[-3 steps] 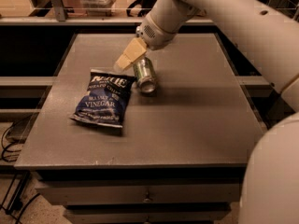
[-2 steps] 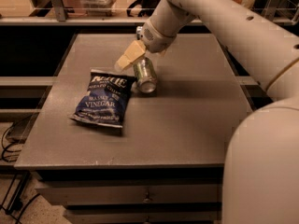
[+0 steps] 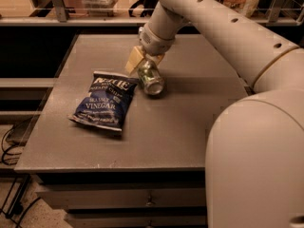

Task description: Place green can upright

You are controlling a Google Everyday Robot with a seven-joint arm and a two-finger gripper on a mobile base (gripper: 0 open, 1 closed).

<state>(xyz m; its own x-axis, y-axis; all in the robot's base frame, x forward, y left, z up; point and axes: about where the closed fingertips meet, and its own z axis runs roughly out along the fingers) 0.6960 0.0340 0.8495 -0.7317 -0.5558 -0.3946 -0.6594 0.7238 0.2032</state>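
The green can [image 3: 150, 78] lies tilted on its side near the middle of the grey table [image 3: 180, 118], its silver end facing the camera. My gripper [image 3: 142, 61] is at the can's far end, with its pale yellow fingers [image 3: 134, 59] around the can's upper part. The can's far end is hidden by the gripper. The arm reaches in from the upper right.
A dark blue chip bag [image 3: 105, 101] lies flat just left of the can, close to touching it. The robot's pale body [image 3: 256, 165] fills the lower right. A shelf rail [image 3: 57, 4] runs behind the table. Cables [image 3: 12, 141] hang at the left.
The arm has shifted slightly; the can stays tilted on its side between the gripper's open fingers at about the same spot by the chip bag.
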